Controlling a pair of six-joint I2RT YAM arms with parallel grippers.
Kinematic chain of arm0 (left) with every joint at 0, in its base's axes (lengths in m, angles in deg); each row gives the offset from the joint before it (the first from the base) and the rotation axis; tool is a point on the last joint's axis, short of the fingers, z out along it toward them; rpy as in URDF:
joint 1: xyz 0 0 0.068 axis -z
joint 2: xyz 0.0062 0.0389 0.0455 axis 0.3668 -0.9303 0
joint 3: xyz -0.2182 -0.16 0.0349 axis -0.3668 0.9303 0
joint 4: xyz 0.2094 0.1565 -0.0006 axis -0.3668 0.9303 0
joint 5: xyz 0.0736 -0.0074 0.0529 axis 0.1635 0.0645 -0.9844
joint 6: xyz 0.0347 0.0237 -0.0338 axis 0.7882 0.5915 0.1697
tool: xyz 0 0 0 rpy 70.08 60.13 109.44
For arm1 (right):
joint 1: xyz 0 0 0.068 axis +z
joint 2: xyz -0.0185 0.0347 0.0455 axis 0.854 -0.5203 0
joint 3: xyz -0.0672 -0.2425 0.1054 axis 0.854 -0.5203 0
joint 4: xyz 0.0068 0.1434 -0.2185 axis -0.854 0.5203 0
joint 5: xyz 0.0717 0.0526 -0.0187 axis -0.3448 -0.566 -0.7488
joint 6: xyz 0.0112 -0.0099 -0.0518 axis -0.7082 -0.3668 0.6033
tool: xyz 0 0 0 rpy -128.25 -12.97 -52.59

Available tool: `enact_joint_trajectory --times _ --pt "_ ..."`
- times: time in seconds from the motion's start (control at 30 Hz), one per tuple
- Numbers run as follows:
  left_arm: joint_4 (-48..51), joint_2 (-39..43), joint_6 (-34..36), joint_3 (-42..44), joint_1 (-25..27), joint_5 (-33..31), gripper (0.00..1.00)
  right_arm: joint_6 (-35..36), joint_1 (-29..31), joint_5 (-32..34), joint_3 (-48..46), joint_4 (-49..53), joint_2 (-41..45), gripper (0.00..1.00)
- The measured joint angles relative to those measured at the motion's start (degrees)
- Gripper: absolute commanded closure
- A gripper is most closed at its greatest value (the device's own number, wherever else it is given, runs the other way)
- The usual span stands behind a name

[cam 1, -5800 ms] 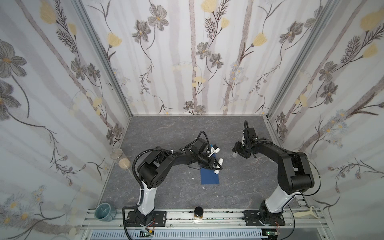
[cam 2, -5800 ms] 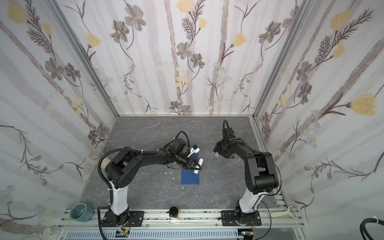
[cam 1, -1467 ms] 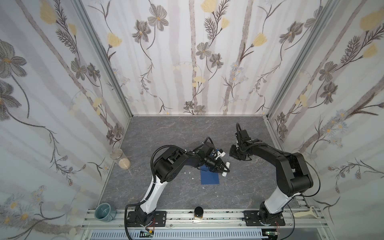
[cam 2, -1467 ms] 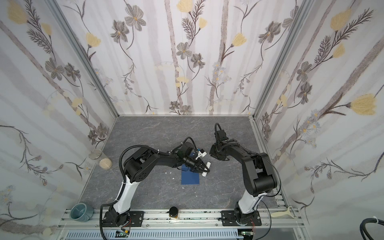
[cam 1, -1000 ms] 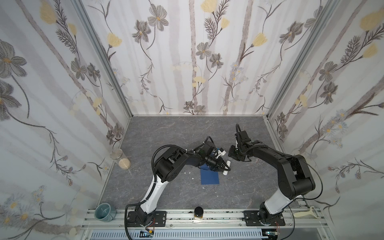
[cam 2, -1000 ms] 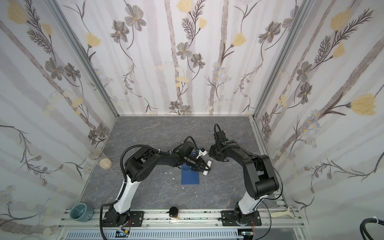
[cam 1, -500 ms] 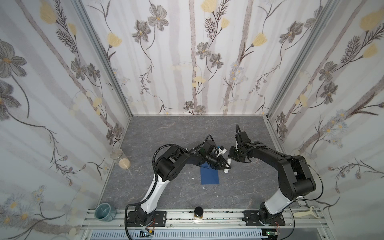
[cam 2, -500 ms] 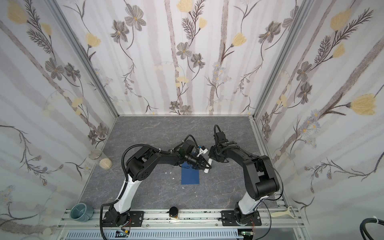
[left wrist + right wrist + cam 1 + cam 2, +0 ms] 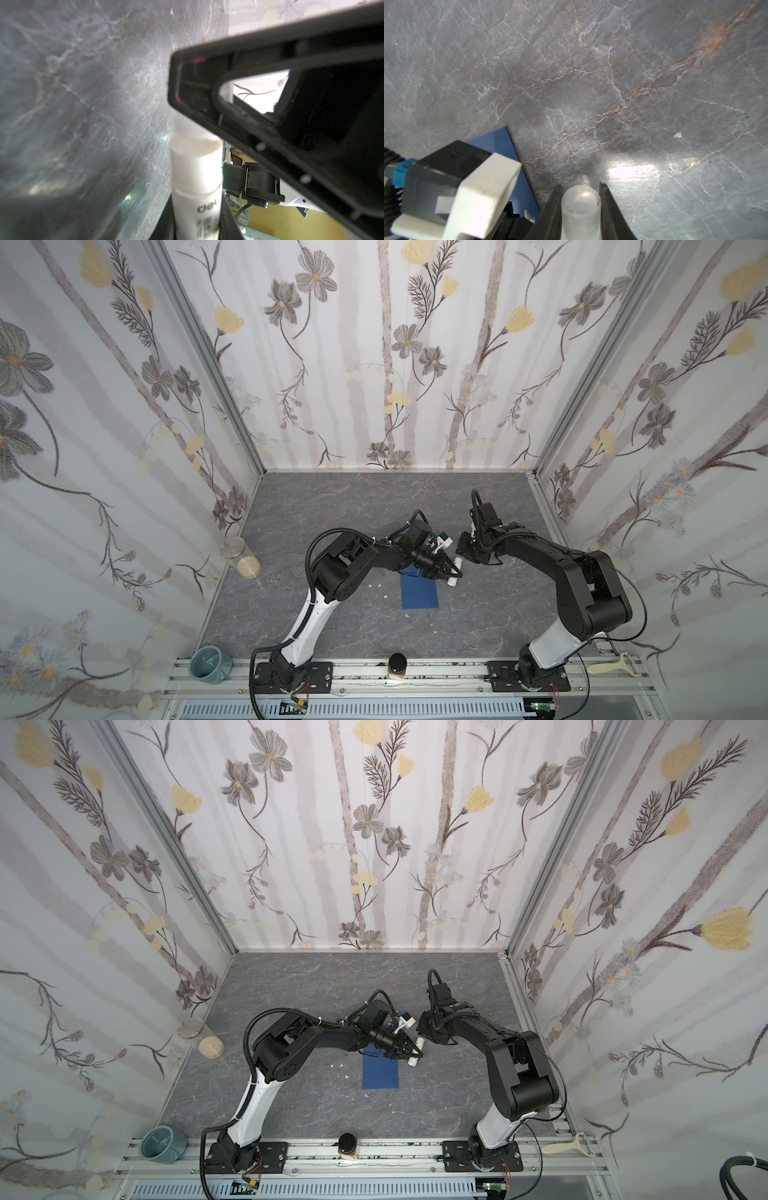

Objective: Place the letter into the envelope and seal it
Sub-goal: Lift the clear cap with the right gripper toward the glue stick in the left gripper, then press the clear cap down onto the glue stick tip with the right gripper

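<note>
The envelope (image 9: 419, 595) (image 9: 380, 1075) is a dark blue paper rectangle lying flat on the grey marbled tabletop (image 9: 332, 497), near its middle, in both top views. Its long sides run from the near edge toward the back wall. Its far end is hidden beneath my left end effector (image 9: 448, 571). In the right wrist view one sharp blue corner (image 9: 502, 143) rests on the tabletop.
</note>
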Motion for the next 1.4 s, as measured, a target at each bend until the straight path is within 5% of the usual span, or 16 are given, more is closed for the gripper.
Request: enact_joint_trajectory --times 1.4 --pt "-1.9 -0.04 -1.86 0.48 -0.74 -0.57 1.0 -0.48 0.81 -0.24 -0.5 -1.66 0.7 0.69"
